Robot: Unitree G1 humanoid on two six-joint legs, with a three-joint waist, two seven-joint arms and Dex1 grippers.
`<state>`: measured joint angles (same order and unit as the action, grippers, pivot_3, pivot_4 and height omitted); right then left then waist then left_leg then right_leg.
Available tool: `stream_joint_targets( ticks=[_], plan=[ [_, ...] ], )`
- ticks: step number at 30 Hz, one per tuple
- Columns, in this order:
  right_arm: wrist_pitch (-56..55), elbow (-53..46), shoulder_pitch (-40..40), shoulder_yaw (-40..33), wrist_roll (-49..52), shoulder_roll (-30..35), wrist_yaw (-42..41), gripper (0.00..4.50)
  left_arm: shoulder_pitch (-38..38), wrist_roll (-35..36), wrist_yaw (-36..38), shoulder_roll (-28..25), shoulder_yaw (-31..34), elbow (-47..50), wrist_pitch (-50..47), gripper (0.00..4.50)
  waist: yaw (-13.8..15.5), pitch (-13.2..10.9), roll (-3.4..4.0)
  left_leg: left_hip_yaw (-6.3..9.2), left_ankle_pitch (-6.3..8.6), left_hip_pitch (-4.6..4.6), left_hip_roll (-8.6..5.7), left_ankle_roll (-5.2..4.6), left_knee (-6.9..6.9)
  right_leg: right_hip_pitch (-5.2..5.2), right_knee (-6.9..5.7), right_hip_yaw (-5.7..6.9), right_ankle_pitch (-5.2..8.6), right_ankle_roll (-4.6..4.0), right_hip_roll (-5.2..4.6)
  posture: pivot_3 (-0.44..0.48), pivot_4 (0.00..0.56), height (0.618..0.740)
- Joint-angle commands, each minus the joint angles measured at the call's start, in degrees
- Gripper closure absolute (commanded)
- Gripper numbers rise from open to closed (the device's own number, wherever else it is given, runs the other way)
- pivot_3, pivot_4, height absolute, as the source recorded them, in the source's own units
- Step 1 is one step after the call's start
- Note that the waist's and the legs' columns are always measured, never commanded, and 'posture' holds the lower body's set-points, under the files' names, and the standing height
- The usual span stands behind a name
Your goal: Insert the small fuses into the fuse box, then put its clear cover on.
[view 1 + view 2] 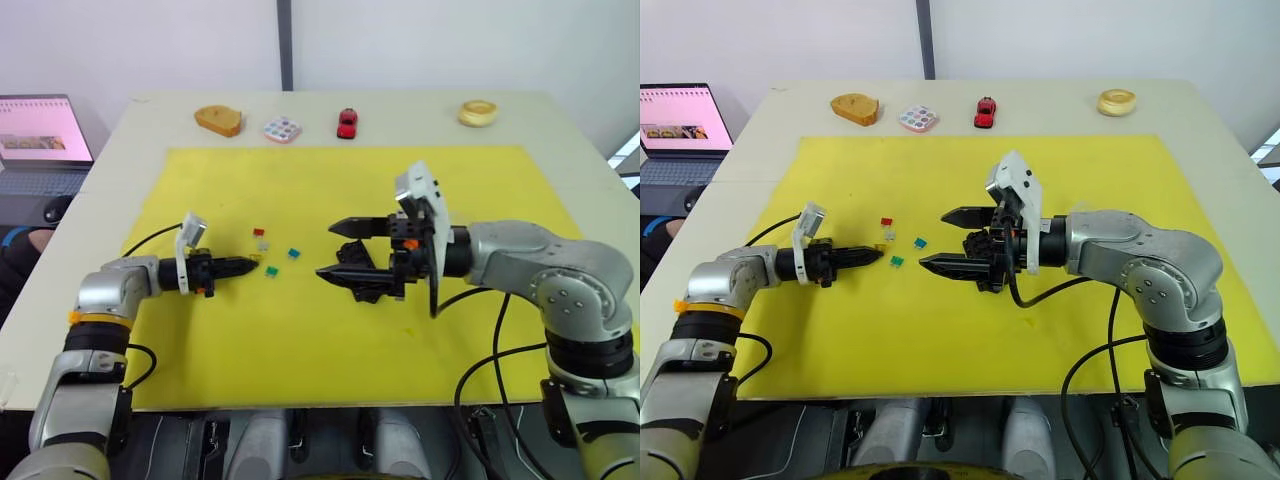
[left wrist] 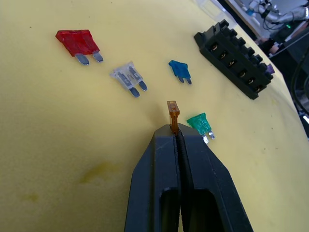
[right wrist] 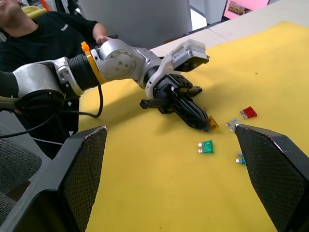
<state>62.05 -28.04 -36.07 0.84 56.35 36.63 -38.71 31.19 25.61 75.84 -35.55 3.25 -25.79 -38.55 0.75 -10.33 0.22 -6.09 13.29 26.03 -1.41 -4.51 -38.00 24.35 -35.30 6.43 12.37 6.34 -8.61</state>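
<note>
- The left gripper (image 2: 176,133) pinches an orange fuse (image 2: 173,114) between closed black fingers, low over the yellow mat (image 1: 300,340), left of the loose fuses.
- The right gripper (image 1: 952,241) stands wide open, its two fingers spread with nothing between them, over the fuse box (image 2: 234,58), which sits on the mat right of centre.
- Judged from this, the step in hand is carrying the orange fuse to a slot; doing it well likely means turning the fuse blades-down, lining them up with an empty slot, and pressing straight so the thin prongs do not bend.
- The open right gripper looks placed to steady the box against that push, since a light plastic block could skid on the mat.
- Four fuses lie flat on the mat between the grippers: red (image 2: 77,43), grey (image 2: 128,77), blue (image 2: 179,70) and green (image 2: 200,123), each a small translucent plastic tab with two metal prongs.
- The box is matte black moulded plastic, ribbed along its edges, with a row of round-ended slots on top; a purple fuse (image 2: 269,69) shows at its near end.
- The clear cover cannot be picked out with certainty.
- The mat looks soft and slightly mottled, so the flat fuses may be awkward to lift.
</note>
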Motion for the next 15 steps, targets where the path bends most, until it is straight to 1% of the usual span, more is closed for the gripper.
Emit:
stream_joint_targets(
  ticks=[1, 3, 5, 8, 11, 13, 14, 15],
  plan=[
    [1.6, 1.9, -2.1, -2.5, 2.3, 0.5, 0.1, 0.0, -2.5, 3.1, -1.3, -1.4, 2.1, 7.2, -3.9, 4.44, -0.2, 0.0, -0.01, 0.0, 0.0, 0.0, 0.0, 0.0, 0.0, 0.0, 0.0, 0.0, 0.0, 0.0, 0.0, 0.0, 0.15, 0.74],
    [5.0, 6.4, -5.1, -5.1, 7.1, -0.2, 1.1, 0.0, -3.5, 5.9, -2.8, -2.6, 4.5, 13.1, -6.8, 4.44, -0.4, 0.0, -0.03, 0.0, 0.0, 0.01, 0.0, 0.0, 0.02, 0.02, 0.01, 0.0, 0.0, 0.0, 0.0, 0.0, 0.15, 0.74],
    [9.0, 10.8, -9.4, -5.5, 9.0, 1.5, -0.3, 0.0, -3.9, 9.7, -4.8, -3.5, 7.2, 20.4, -10.7, 4.44, -0.6, -0.1, -0.02, 0.0, -0.01, 0.18, 0.02, 0.02, 0.01, 0.11, -0.02, 0.0, 0.0, 0.0, 0.0, 0.0, 0.15, 0.74],
    [10.4, 16.3, -15.4, -6.2, 10.5, 1.0, -1.9, 0.0, -2.9, 15.8, -8.0, -4.6, 10.5, 29.8, -16.2, 4.44, -0.5, -0.1, -0.03, 0.06, -0.05, 0.41, 0.02, 0.07, -0.02, 0.2, -0.02, 0.05, 0.0, 0.0, 0.0, 0.0, 0.15, 0.74],
    [10.6, 19.4, -20.6, -4.3, 9.8, -0.7, -4.2, 0.0, -0.2, 21.2, -11.0, -5.2, 11.8, 37.6, -19.9, 4.44, -0.5, -0.1, -0.03, 0.07, -0.05, 0.42, 0.02, 0.07, -0.01, 0.09, 0.02, 0.08, 0.0, 0.0, 0.02, 0.0, 0.15, 0.74],
    [9.8, 20.2, -22.2, -2.6, 8.3, -1.1, -6.5, 0.0, 1.2, 23.1, -12.4, -5.3, 11.2, 40.4, -20.8, 4.44, -0.5, -0.1, -0.03, 0.07, -0.05, 0.41, 0.01, 0.06, -0.01, 0.07, 0.01, 0.09, 0.0, 0.0, 0.04, 0.0, 0.15, 0.74],
    [8.8, 20.4, -22.5, -1.4, 7.0, -1.1, -8.2, 0.59, 2.2, 23.6, -13.2, -5.0, 10.8, 40.9, -20.7, 4.5, -0.5, -0.1, -0.03, 0.06, -0.06, 0.41, 0.01, 0.05, -0.01, 0.05, 0.0, 0.09, -0.01, 0.01, 0.07, 0.0, 0.15, 0.74],
    [7.6, 20.6, -22.7, -0.3, 5.6, -1.1, -9.7, 0.95, 3.0, 24.1, -13.8, -4.8, 10.6, 41.0, -20.5, 4.5, -0.5, -0.1, -0.03, 0.05, -0.06, 0.39, 0.01, 0.05, -0.01, 0.03, -0.01, 0.1, -0.01, 0.01, 0.08, 0.0, 0.15, 0.74]
  ],
)
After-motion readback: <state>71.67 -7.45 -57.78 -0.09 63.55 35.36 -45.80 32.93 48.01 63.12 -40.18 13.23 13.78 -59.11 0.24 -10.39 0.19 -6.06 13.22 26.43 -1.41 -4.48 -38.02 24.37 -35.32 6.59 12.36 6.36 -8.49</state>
